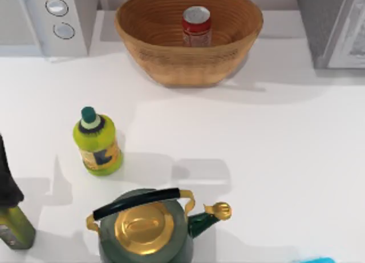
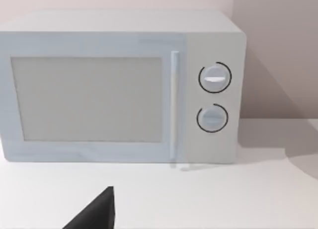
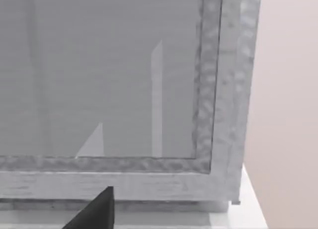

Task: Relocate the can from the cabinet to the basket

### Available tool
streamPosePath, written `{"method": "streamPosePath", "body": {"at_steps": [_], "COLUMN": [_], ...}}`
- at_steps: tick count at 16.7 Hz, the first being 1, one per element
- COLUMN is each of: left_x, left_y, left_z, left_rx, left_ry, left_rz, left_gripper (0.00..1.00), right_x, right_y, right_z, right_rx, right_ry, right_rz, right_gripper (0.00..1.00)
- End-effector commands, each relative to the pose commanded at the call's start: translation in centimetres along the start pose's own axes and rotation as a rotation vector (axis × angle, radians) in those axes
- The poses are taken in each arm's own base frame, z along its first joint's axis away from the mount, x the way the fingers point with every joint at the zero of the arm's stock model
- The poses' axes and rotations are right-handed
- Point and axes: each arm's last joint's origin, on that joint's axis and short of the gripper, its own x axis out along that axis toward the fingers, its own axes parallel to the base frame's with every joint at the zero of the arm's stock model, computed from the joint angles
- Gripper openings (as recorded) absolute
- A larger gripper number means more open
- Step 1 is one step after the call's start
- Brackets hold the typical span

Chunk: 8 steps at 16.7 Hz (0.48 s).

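Seen from above, the small red cylindrical can with a shiny silver top (image 1: 197, 26) stands upright inside the large round tan-brown woven wicker basket (image 1: 171, 60), which sits at the far middle of the white table (image 1: 274, 160). The grey boxy cabinet with a paler door panel (image 1: 333, 29) stands at the far right corner, well apart from the basket, and the white microwave with two round knobs (image 1: 48, 20) stands at the far left corner. Nearer, on the left half, a yellow-green plastic bottle with a dark green cap (image 1: 98, 142) stands upright, and a dark green kettle with a gold lid and black handle (image 1: 145, 231) sits at the near edge. An olive bottle (image 1: 11, 209) shows at the left edge, and a sliver of something bright blue (image 1: 312, 260) at the near right edge. From the left wrist, the microwave's front faces the camera, with one dark fingertip (image 2: 97, 211) of the left gripper low in the picture; whether its fingers are apart or together cannot be told. From the right wrist, the cabinet's grey door fills the background close up, with one dark fingertip (image 3: 97, 211) of the right gripper before it; its state likewise cannot be told.
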Motion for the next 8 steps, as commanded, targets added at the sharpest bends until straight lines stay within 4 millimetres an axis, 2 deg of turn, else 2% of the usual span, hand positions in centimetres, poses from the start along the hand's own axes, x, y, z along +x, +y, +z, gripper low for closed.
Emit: {"method": "streamPosePath", "body": {"at_steps": [2,4,8], "left_x": [0.0,0.0,0.0], "left_y": [0.0,0.0,0.0], "left_z": [0.0,0.0,0.0], "left_rx": [0.000,0.000,0.000], "left_ry": [0.000,0.000,0.000], "left_rz": [0.000,0.000,0.000], "left_gripper": [1.00,1.00,1.00], "right_x": [0.7,1.5,2.7], "right_y": [-1.6,-3.4,-6.1], "right_z": [1.7,4.2,11.8], "right_rx": [-0.005,-0.005,0.012], "right_ry": [-0.002,0.000,0.009], "right_rz": [-0.001,-0.003,-0.006], "right_gripper": [1.00,1.00,1.00]}}
